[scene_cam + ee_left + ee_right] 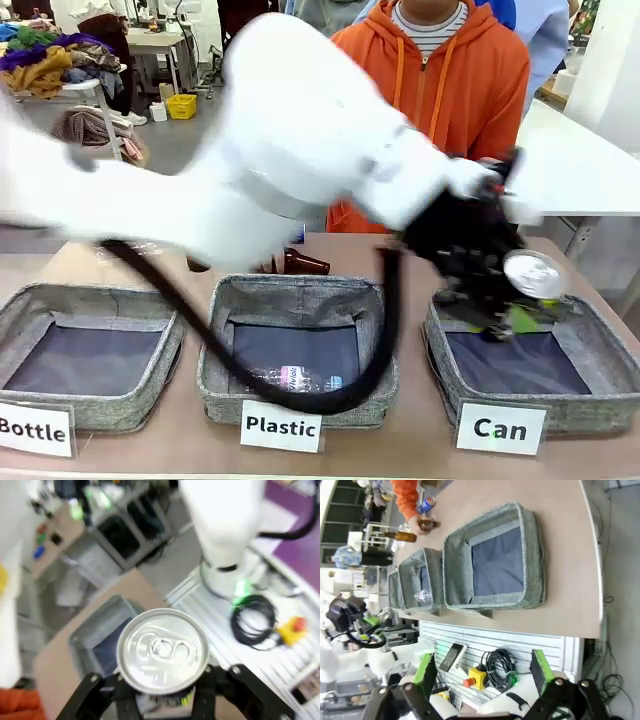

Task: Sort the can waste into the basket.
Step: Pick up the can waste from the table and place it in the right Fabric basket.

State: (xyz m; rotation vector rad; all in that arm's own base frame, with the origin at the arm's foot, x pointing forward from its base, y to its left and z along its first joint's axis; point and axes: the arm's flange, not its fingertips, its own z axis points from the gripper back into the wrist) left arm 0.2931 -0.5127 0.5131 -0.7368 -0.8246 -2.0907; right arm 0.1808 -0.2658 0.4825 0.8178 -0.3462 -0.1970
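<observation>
My left jaws are clamped on the silver-topped can (533,273), held above the Can basket (590,410) near its far rim, at the surface's right end. My right jaws stand apart, empty. Risk: released here, the can may clip the rim and bounce onto the surface. Centre over the lining first.

Silver can (162,650); grey basket (590,412), dark lining; orange hoodie (470,80).

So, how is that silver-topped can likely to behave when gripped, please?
The can looks short and crushed, so probably light and easily dented further. Its smooth metal may slip in the left end effector; its round top suggests it could roll.
</observation>
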